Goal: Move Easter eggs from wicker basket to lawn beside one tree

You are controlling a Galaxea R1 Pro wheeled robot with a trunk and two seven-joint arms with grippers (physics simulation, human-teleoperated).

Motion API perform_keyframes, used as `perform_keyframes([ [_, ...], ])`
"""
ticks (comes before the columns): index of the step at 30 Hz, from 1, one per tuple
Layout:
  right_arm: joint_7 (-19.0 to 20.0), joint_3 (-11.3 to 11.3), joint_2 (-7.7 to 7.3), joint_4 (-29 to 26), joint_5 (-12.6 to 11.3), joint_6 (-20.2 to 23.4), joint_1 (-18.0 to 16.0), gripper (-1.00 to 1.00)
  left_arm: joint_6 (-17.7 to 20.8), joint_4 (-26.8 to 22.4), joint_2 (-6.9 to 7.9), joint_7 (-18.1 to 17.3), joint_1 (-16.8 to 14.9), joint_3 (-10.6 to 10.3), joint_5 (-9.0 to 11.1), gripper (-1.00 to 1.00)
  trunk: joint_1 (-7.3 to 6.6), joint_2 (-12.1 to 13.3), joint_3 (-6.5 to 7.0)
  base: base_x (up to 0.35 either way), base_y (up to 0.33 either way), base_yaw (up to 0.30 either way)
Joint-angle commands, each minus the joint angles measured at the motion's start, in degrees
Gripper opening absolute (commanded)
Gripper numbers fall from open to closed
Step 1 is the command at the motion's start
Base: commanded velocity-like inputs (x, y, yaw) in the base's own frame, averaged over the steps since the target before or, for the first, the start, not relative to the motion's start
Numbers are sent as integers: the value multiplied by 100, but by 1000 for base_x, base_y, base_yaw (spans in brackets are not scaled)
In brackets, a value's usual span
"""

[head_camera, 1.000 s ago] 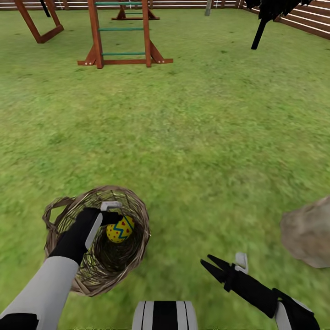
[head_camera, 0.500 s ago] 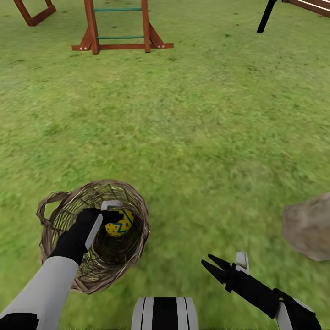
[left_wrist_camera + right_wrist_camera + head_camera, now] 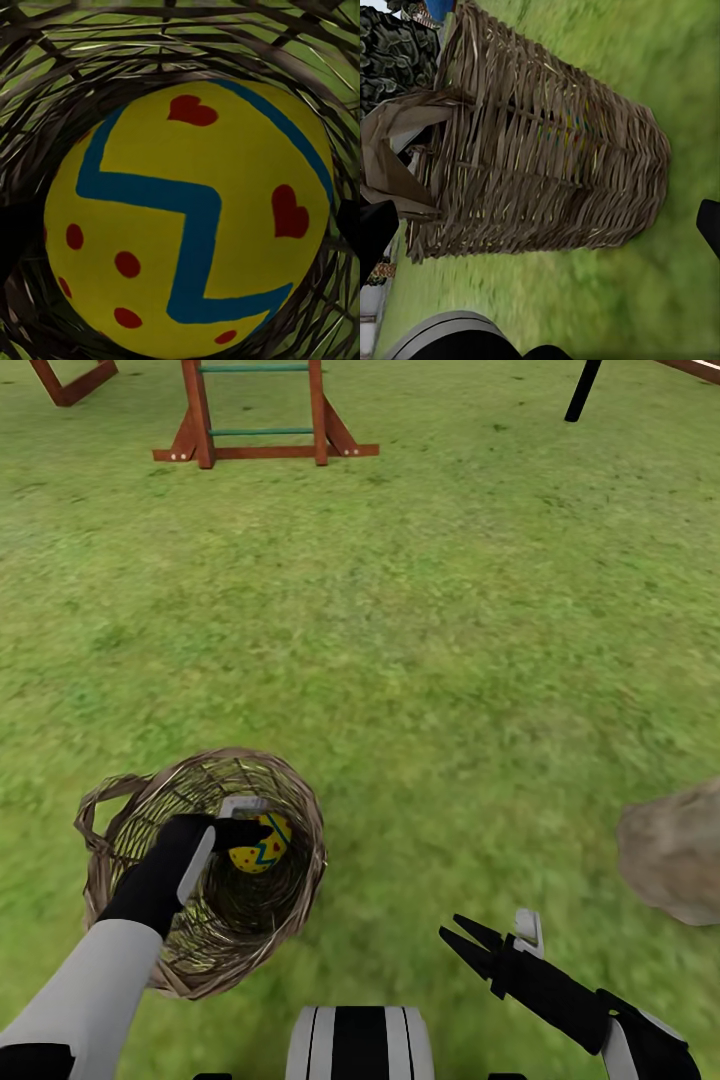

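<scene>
A: What has changed since a second ago?
B: The head view has been tilted down; the playset (image 3: pixel 255 415) is seen nearer the top edge. The egg (image 3: pixel 262 842) is kept inside the wicker basket (image 3: pixel 290 905) on the lawn (image 3: pixel 420 640).
A: And the grippers?
B: The left gripper (image 3: pixel 250 830) is open around the egg. The right gripper (image 3: pixel 462 938) is held apart, above grass beside the basket.

**Surfaces and materials**

The round tan open-weave wicker basket (image 3: pixel 290 880) looked rough and dry. The yellow egg with blue zigzag and red hearts (image 3: pixel 187 225) appeared smooth and matt. Mottled green grass lawn (image 3: pixel 420 640) looked coarse; the grey-brown rock (image 3: pixel 675 855) looked rough.
</scene>
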Motion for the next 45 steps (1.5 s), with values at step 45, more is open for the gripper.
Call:
perform_keyframes([
  [45,12,-9,5,-1,-7,45,-3,100,-307,34,-10,-24,-2,-384,-580,100,27,-16,-247,0,0,0],
])
